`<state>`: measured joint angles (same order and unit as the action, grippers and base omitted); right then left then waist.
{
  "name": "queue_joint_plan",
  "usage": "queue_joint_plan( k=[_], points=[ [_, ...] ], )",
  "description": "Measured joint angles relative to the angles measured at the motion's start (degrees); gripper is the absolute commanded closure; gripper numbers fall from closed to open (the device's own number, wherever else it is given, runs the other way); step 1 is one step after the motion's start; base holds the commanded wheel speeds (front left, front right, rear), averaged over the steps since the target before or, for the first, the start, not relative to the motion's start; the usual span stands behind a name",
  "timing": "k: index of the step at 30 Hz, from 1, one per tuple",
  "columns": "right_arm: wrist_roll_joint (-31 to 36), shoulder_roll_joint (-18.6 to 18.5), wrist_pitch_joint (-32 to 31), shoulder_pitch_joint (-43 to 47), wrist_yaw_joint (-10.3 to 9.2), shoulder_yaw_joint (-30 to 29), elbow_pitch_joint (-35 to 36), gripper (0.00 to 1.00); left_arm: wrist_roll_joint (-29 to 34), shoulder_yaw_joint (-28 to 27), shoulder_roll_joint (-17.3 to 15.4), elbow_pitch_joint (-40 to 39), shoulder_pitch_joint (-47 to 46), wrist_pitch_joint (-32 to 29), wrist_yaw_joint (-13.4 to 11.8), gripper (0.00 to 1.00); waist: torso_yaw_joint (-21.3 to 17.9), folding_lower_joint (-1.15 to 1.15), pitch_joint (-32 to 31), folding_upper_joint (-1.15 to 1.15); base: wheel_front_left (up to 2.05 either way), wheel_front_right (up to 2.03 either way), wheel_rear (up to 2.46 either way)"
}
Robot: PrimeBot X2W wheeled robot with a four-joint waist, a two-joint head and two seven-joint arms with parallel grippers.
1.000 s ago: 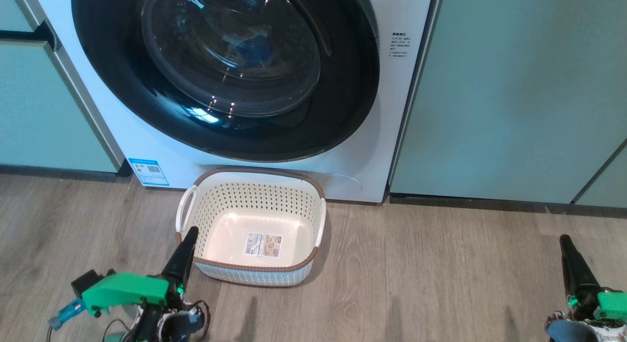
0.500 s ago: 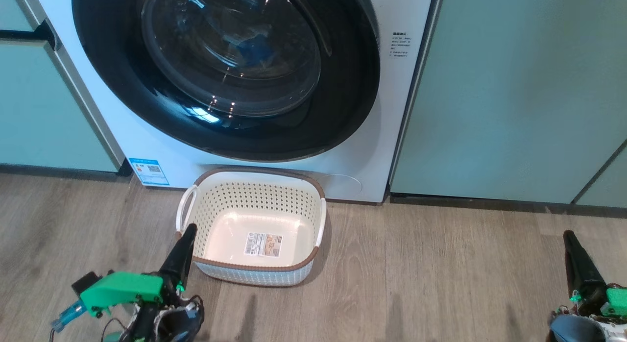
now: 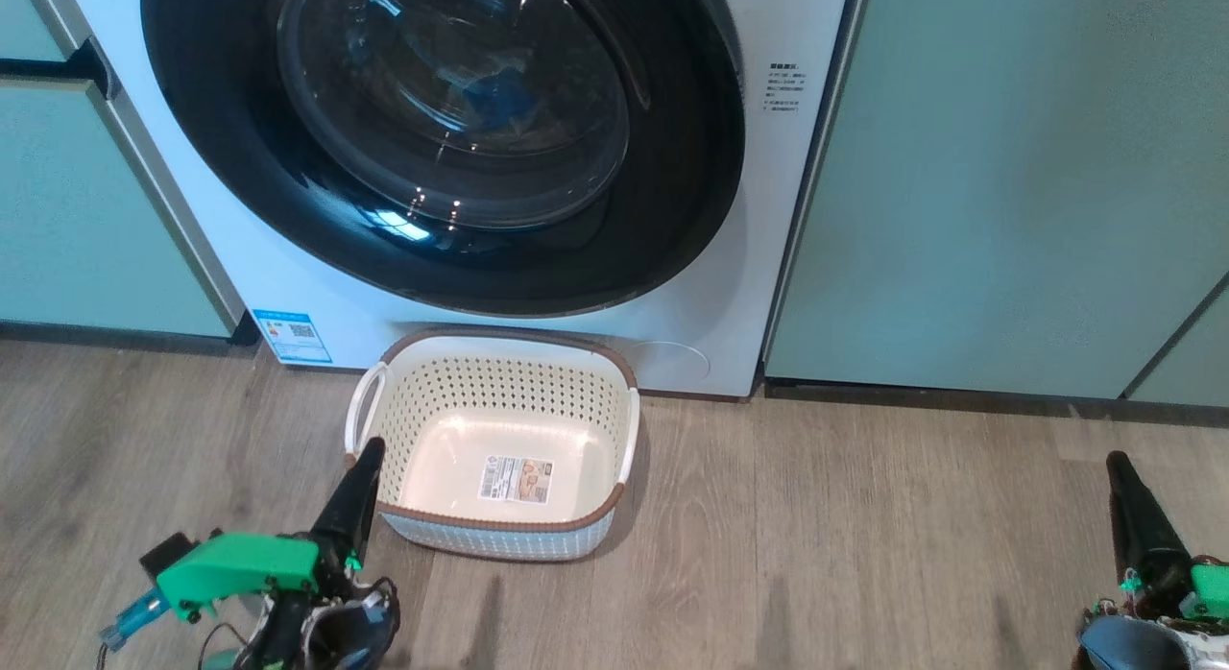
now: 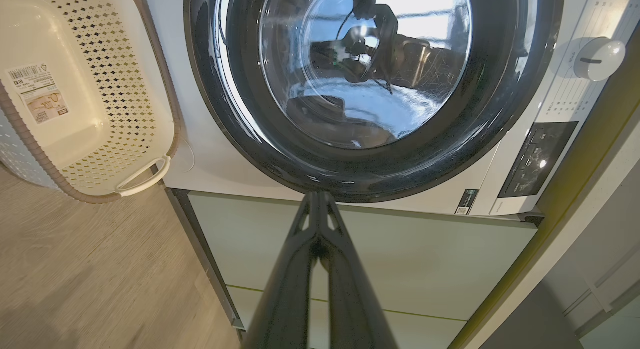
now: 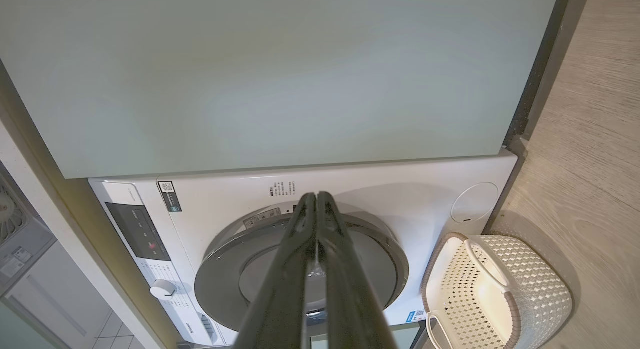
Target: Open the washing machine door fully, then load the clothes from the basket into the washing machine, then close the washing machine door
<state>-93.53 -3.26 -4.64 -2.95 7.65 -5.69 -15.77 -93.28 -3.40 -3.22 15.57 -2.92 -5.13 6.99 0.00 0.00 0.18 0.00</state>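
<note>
door: washing machine door [image 3: 442, 142] shut flush on the washing machine [image 3: 720, 305]. Round, glossy black ring, domed clear glass centre, heavy reflections.
clothes: clothes [image 3: 497, 96] are inside the drum. A blue patch shows through the glass; the rest is lost in glare.
basket: basket [image 3: 499, 392] on the floor just in front of the machine, below the door. Cream perforated plastic, rounded corners, brown rim, white side handles. Holds only the label [image 3: 517, 479] on its smooth floor.
left: left gripper [image 3: 371, 447] low at the basket's near-left corner, fingers pressed together, holding nothing. Left wrist view has the basket off to the side, clear of the fingers.
right: right gripper [image 3: 1116, 461] over bare floor, well apart from basket and machine, fingers together, holding nothing.
floor: wood-grain floor [image 3: 816, 555], open room right of the basket.
edges: flat matte pale green cabinets [image 3: 1008, 171] flank the machine on both sides with narrow dark gaps.
</note>
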Motion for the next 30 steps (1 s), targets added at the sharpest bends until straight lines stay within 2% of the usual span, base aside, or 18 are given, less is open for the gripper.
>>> queue_joint_plan(
  k=[30],
  points=[
    [0.3, 0.1, -0.5, 0.0, 0.0, -0.6, 0.0, 1.0, 0.0, -0.2, 0.2, 0.0, 0.0, -0.5, 0.0, 1.0, 0.0, 0.0, 0.0, 0.0, 0.0, 0.0, 0.0]
  ],
)
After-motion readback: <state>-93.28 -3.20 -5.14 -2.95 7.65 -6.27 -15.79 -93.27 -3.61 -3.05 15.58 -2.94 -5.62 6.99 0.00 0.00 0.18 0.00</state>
